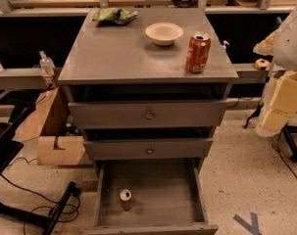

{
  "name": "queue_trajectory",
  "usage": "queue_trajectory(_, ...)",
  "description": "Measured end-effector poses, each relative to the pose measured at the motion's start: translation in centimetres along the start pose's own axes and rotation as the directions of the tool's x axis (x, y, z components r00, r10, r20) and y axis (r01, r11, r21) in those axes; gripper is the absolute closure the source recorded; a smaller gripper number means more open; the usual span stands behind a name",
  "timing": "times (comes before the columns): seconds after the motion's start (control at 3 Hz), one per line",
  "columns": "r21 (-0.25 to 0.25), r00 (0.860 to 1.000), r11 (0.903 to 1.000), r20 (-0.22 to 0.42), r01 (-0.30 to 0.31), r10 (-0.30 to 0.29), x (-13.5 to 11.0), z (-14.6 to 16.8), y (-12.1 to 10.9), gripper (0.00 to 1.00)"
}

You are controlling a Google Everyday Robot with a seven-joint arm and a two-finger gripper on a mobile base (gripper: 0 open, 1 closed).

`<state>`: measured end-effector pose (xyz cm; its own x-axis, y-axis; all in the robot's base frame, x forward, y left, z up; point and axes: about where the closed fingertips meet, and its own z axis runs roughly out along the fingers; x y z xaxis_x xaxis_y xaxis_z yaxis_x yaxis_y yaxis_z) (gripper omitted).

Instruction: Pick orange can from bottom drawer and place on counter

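The bottom drawer (153,185) is pulled open at the foot of the grey cabinet. The orange can (126,199) stands upright on its floor near the front left corner, silver top showing. The counter (123,48) is the cabinet's flat grey top. My gripper (278,111) hangs at the right edge of the view as pale yellowish blocks under a white arm part. It is to the right of the cabinet above the height of the counter, well above and right of the can, and it holds nothing that I can see.
On the counter stand a brighter red-orange can (198,53), a white bowl (163,33) and a green bag (113,16). Two shallower drawers (148,115) with knobs sit slightly open above. A cardboard box (55,131) and cables lie to the left, and a chair base (292,151) to the right.
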<state>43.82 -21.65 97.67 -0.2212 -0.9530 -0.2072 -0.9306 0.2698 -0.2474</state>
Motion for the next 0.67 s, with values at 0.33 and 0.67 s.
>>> queue_trajectory(0.33, 0.0, 1.0, 1.0, 0.0, 0.0, 0.0, 0.0, 0.0, 0.0, 0.0)
queue_trajectory(0.67, -0.001, 0.997, 1.0, 0.077, 0.002, -0.002, -0.4, 1.2, 0.2, 0.0)
